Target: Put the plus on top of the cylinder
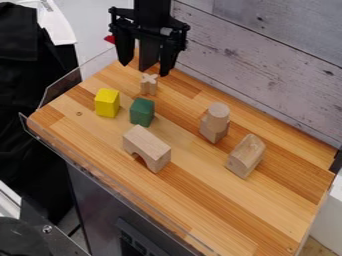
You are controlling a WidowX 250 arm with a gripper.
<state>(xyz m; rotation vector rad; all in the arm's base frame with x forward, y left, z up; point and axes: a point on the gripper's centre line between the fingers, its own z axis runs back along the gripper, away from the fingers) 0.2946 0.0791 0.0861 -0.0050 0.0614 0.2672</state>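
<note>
The black gripper point(145, 69) hangs near the plus point(149, 85), its jaws spread apart. This plus, of pale smooth wood with a cross-shaped top, stands just behind the green block point(141, 112). To the right of the green block, the round wooden cylinder point(218, 114) stands upright on a wooden block point(214, 133). In front of the green block is the wooden arch point(147, 146), with a curved hollow below.

We see smooth, matt, bare wood in the plus point(149, 84), the cylinder point(218, 115) and the arch block point(150, 143). Around the left corner of the wooden worktop point(194, 200), we find a clear, plastic-looking guard point(63, 89).
</note>
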